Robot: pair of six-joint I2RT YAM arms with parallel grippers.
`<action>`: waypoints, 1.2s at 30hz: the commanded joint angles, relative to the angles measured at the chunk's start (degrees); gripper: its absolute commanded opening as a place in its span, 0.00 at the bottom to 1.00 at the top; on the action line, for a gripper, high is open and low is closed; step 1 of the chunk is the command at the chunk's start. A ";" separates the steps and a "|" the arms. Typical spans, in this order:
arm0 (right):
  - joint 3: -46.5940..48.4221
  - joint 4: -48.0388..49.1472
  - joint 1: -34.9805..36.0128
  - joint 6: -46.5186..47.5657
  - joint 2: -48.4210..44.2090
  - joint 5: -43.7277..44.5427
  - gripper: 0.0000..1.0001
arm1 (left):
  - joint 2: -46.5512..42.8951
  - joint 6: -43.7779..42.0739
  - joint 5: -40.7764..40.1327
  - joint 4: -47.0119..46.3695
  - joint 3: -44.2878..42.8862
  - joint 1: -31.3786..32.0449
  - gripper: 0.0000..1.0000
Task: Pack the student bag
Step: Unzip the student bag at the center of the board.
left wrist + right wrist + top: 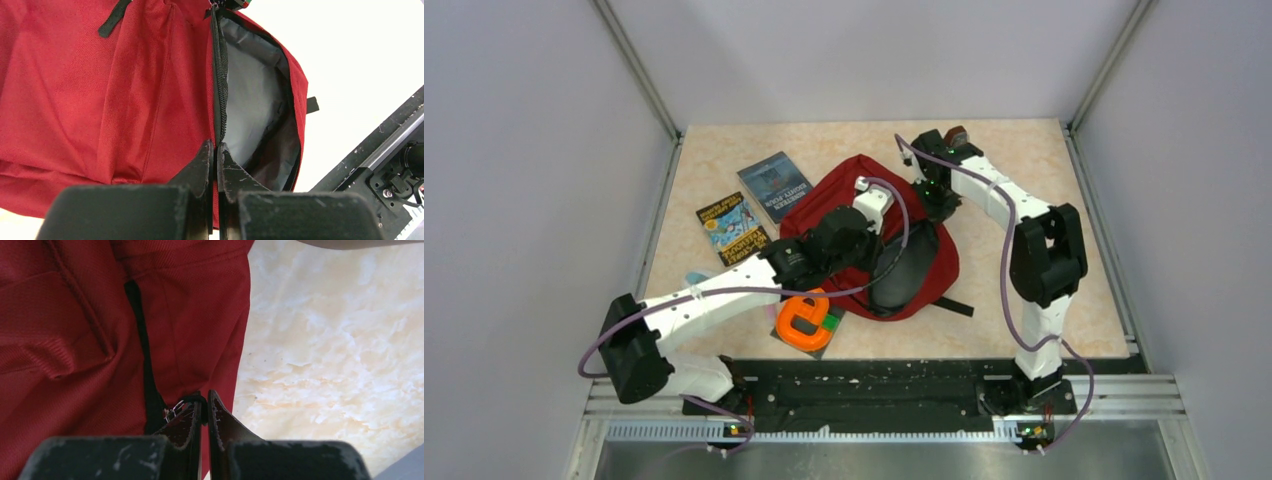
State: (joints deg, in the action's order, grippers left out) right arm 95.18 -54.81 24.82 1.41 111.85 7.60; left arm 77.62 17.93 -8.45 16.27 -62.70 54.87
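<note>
Flat on the table (1044, 200), the student bag (839, 190), main zip parted, grey lining showing. Left of the bag, two books (774, 186). Clamped on the bag's zip edge, the left gripper (216, 155); pinching the zip's pull tab, the right gripper (204, 410). Judged: opening step; next, widen the mouth, then fetch a book.

The student bag (836, 188), a dark red fabric backpack, lies flat at mid tabletop (724, 150). Its black zipper (220, 75) is undone and the main compartment gapes open, showing grey lining (250, 100). 1 black strap (954, 307) trails out.
</note>
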 commanded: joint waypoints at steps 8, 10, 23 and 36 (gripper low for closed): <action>8.97 4.76 -2.85 -4.12 1.62 4.68 0.03 | -7.50 0.34 6.02 10.79 -5.66 -6.17 0.00; 10.74 3.36 -2.85 -5.19 0.65 2.92 0.18 | -6.73 1.13 7.67 10.40 -6.64 -8.65 0.00; -5.96 4.31 -2.63 -15.76 -19.00 -6.55 0.69 | -1.13 0.34 13.25 13.70 -12.49 -15.71 0.00; -22.38 17.64 0.28 -15.23 -27.78 -17.66 0.64 | 0.79 2.02 15.25 13.70 -13.44 -18.27 0.00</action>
State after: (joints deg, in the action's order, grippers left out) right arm 72.79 -39.90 23.42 -15.14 81.08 -10.22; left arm 78.22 19.16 5.67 31.29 -73.41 37.21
